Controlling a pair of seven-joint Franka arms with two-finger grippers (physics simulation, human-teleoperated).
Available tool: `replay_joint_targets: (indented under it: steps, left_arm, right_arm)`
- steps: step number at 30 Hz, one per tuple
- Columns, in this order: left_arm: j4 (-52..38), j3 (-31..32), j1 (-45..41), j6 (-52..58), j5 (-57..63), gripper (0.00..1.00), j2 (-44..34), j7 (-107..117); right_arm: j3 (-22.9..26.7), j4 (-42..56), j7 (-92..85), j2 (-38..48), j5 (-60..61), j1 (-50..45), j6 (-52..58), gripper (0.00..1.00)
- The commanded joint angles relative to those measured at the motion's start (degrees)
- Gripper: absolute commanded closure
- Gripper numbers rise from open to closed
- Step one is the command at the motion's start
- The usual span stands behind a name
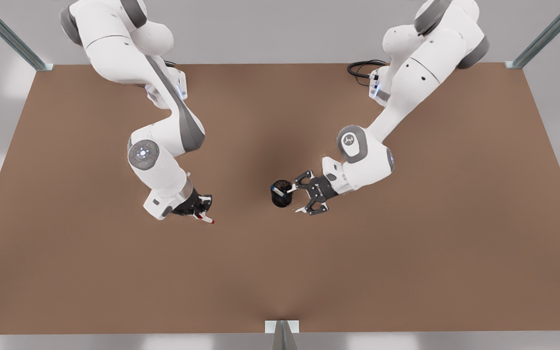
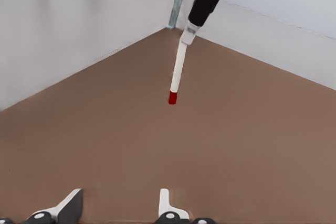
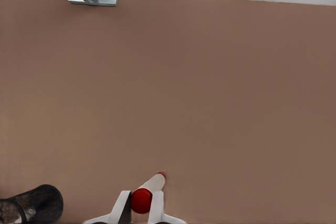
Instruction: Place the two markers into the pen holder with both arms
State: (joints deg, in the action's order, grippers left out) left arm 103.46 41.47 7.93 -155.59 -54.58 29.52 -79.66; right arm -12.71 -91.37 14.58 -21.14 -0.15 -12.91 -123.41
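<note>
The right gripper [image 1: 205,214], pinching the red marker [image 3: 147,190] well apart from the holder [image 1: 280,193], should carry it upright over the rim, while the left gripper [image 1: 297,198] waits open beside the holder, blue marker [image 1: 278,191] inside.

probably lab rig: bare brown table [image 1: 406,272], metal frame posts [image 1: 547,34].

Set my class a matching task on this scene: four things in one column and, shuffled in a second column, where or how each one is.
Column one:
1. red marker
2. blue marker
3. left tool
4. pen holder

Column two:
A. inside the pen holder
B. open, beside the pen holder
C. clamped in the right tool
D. standing on the table

Pairs: 1-C, 2-A, 3-B, 4-D
</note>
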Motion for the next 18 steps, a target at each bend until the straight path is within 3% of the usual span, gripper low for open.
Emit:
replay_joint_targets:
  steps: [1,2,3,4,5,7,11,18]
  left_arm:
    - [-4.7,-1.9,8.8,27.0,20.0,0.0,-1.9,51.1]
    - [-15.5,-1.8,10.2,46.3,41.3,0.0,-1.7,66.8]
    - [-25.5,-2.3,10.3,66.3,52.5,0.0,-1.7,72.2]
    - [-29.4,-2.3,10.3,77.6,62.6,0.0,-2.1,74.9]
    - [-29.6,-2.2,10.2,81.7,69.1,0.0,-4.4,75.4]
    - [-29.8,-2.3,12.7,81.3,70.7,0.0,-8.3,78.9]
    - [-33.1,-2.8,11.1,76.1,76.8,0.0,-7.9,95.5]
    - [-33.0,-2.9,11.8,69.7,74.8,0.0,-5.6,101.4]
  right_arm:
    - [-0.1,1.2,11.5,0.0,-0.7,-2.3,2.2,0.78]
    - [0.0,2.3,15.5,0.1,-1.3,-5.5,2.3,0.78]
    - [0.0,3.2,21.0,0.0,-5.5,-8.3,2.4,0.78]
    - [0.0,5.6,21.9,-0.4,-5.6,-9.9,5.0,0.78]
    - [-0.1,9.2,22.2,-1.5,-5.5,-11.4,7.2,0.77]
    - [0.0,9.4,24.5,-1.5,-5.7,-14.6,6.9,0.77]
    - [0.0,12.8,27.7,-4.5,-5.2,-17.3,6.7,0.77]
    - [-1.3,13.6,31.7,-7.2,-4.1,-20.3,6.2,0.76]
